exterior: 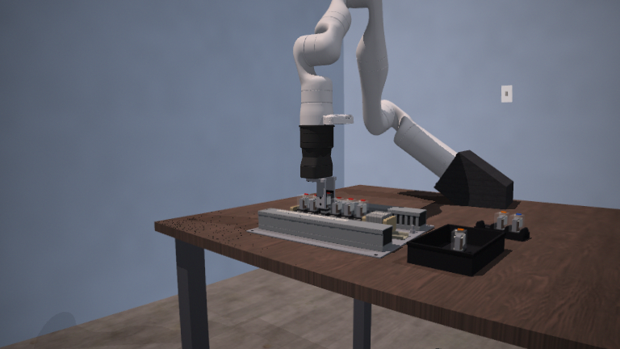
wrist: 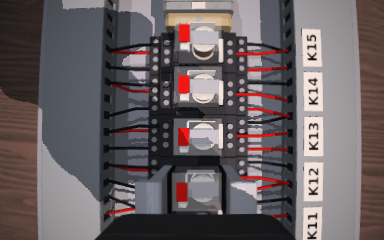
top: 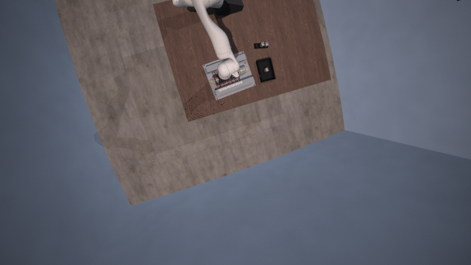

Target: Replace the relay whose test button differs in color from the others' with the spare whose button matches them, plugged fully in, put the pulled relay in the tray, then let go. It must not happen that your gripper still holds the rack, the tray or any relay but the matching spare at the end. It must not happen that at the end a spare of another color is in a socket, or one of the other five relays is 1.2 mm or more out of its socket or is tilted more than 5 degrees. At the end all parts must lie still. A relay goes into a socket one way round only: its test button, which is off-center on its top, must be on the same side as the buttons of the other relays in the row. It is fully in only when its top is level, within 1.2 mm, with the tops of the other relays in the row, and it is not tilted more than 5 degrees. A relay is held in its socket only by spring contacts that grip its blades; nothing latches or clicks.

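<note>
My gripper (exterior: 324,203) (wrist: 197,182) is shut on a red-button relay (wrist: 200,200) at socket K12. Its button is on the left in the wrist view, like those of the K13 relay (wrist: 202,145), K14 relay (wrist: 205,95) and K15 relay (wrist: 202,50). It looks upright; its blades are hidden, and I cannot tell whether its top is exactly level with the others. An orange-button relay (top: 266,69) (exterior: 458,240) stands upright in the black tray (top: 257,69) (exterior: 438,256). The black spare holder (top: 256,45) (exterior: 517,235) bears an orange-button relay (exterior: 501,221) and a blue-button relay (exterior: 517,223).
Other red-button relays stand close on both sides of the fingers. A grey wire duct (exterior: 320,230) (wrist: 327,150) runs along the row, with thin red and black wires between duct and sockets. Terminal blocks (exterior: 380,218) (wrist: 197,15) stand at the row's K15 end.
</note>
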### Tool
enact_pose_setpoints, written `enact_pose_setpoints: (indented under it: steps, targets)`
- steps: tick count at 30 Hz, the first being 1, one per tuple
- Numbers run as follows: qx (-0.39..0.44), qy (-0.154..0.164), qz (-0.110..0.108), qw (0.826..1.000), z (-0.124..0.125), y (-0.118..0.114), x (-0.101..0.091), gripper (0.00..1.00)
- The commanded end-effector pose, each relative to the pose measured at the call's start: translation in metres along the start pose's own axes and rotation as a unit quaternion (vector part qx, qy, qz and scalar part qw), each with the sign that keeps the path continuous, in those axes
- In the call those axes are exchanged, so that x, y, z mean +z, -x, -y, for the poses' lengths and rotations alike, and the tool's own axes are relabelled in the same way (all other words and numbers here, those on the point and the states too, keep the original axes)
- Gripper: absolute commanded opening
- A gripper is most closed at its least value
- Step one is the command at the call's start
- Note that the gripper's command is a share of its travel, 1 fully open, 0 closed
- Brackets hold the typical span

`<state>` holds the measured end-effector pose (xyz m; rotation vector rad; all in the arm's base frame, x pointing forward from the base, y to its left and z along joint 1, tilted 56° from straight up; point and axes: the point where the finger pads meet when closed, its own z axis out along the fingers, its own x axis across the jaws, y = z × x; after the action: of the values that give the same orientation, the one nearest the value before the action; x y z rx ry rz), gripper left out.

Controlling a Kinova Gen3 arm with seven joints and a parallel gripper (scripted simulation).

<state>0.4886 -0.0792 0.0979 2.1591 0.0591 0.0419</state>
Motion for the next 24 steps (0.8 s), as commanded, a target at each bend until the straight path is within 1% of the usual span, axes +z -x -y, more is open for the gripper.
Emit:
enact_pose_setpoints:
  steps: [1,4,24]
  targets:
    - [0.006,-0.003,0.000,1.000,0.0035,0.0003,-0.0008,0.00]
    - [0.000,0.000,-0.001,1.000,0.0005,-0.0005,-0.0010,0.00]
    - [0.001,-0.001,-0.001,1.000,0.0012,-0.0004,-0.0021,0.00]
